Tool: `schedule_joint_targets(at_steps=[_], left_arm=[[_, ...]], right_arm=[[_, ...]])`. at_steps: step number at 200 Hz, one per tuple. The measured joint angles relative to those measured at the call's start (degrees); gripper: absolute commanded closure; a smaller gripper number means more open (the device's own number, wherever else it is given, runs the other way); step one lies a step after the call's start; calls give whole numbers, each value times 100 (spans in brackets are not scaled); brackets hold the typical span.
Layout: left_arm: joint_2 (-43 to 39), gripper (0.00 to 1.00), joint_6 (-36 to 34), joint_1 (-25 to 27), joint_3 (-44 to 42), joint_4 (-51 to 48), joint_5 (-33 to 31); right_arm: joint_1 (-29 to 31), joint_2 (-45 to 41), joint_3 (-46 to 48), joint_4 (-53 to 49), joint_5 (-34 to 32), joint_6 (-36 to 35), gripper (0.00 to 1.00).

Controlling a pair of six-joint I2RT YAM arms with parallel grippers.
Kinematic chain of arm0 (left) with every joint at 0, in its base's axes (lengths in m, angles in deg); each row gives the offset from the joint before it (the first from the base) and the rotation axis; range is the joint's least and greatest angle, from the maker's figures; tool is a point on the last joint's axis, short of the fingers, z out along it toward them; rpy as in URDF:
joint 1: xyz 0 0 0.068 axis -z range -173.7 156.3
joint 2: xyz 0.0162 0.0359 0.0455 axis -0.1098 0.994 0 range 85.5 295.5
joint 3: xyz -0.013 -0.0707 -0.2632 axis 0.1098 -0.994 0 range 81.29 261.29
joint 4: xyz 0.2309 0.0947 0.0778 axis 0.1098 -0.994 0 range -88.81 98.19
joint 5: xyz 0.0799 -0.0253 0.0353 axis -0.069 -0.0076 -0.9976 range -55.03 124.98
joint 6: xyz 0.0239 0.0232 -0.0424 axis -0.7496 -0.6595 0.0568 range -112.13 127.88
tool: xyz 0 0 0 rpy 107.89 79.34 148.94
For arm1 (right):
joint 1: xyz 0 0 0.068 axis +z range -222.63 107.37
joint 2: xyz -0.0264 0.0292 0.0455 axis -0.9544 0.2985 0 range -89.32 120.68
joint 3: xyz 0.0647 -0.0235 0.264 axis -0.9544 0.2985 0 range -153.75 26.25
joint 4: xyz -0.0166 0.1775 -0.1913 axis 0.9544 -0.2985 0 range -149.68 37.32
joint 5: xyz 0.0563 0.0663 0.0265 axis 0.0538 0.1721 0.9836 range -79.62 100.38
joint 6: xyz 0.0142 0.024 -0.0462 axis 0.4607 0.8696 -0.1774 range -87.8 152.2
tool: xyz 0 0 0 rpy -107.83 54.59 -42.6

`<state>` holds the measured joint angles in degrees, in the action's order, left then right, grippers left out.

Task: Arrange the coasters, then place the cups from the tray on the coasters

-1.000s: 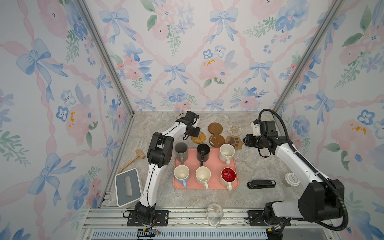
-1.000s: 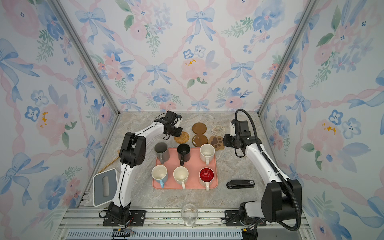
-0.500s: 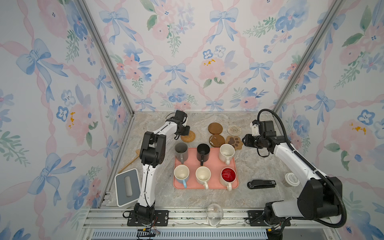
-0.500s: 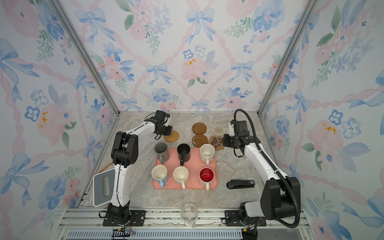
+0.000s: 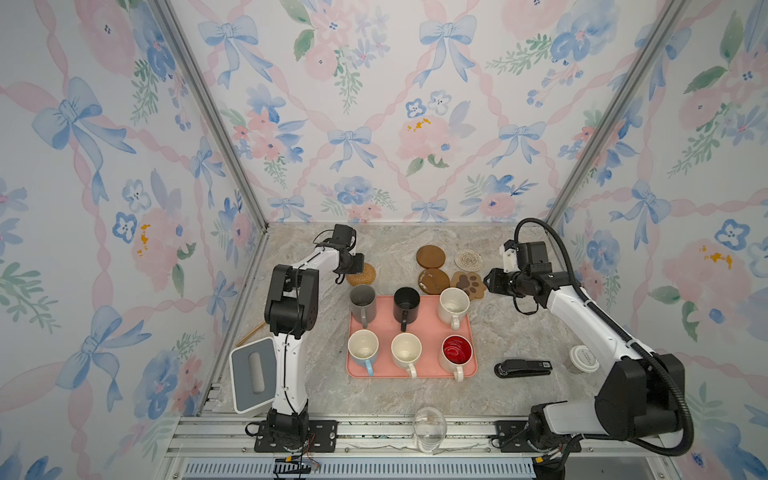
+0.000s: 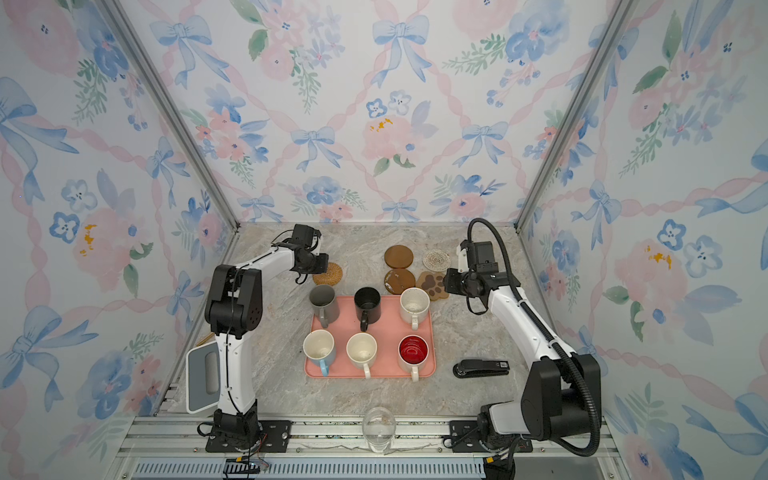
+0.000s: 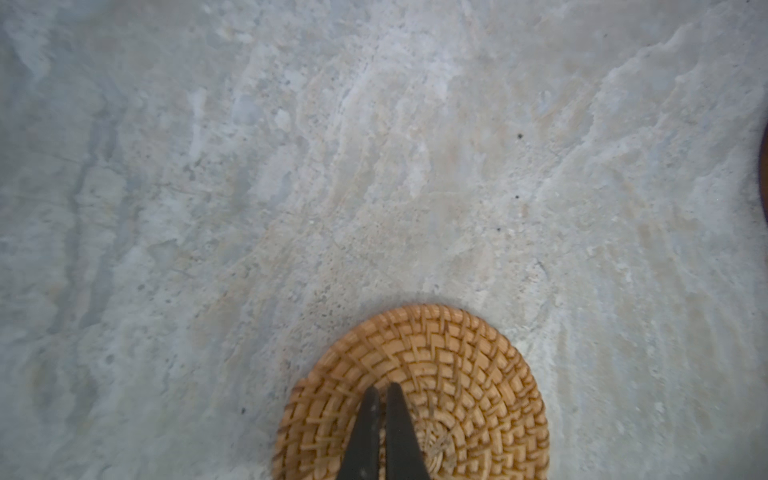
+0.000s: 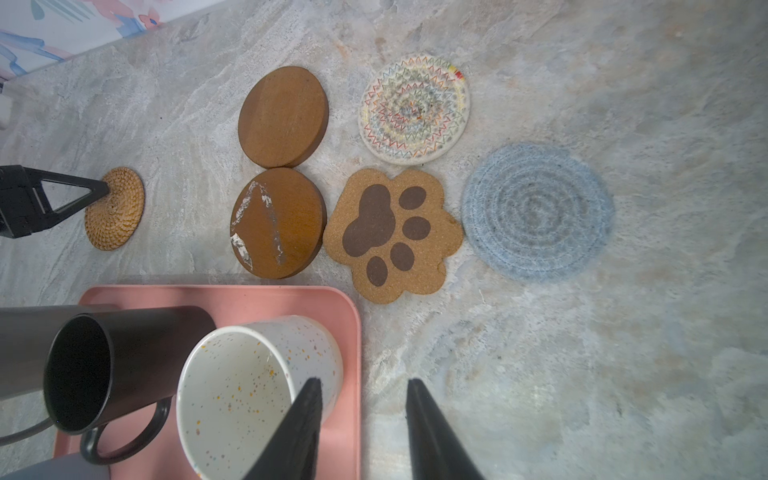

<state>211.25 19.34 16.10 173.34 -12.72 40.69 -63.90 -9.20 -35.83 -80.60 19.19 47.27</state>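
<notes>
Six coasters (image 8: 282, 116) lie on the counter (image 5: 390, 253), none bearing a cup; all six cups (image 5: 363, 351) stand on the tray (image 5: 428, 328). At the left, the closed left fingers (image 7: 365, 432) touch the rattan coaster (image 7: 415, 365), apart from the other five, while the right fingers (image 8: 303, 432) hang parted and empty over the tray's corner. The stapler (image 5: 523, 368) has a label too small to read.

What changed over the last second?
The left claw, shut with its tips pressed on the rattan coaster, slid it left, away from the other coasters. Nothing was gripped or released. Those coasters, the mugs on the tray and the open right claw stayed roughly put.
</notes>
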Motion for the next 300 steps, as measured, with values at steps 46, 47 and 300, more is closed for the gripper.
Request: schedule_joint_targets(at_steps=[46, 47, 300], left_arm=[[-243, 100, 166, -264, -439, 269, -61], [-245, 100, 175, -269, -444, 280, -63], [-1038, 100, 387, -752, -1021, 402, -293]], right_arm=[[0, -22, 24, -2, 0, 22, 64], [2, -26, 24, -4, 0, 24, 64], [199, -105, -459, -240, 0, 37, 63]])
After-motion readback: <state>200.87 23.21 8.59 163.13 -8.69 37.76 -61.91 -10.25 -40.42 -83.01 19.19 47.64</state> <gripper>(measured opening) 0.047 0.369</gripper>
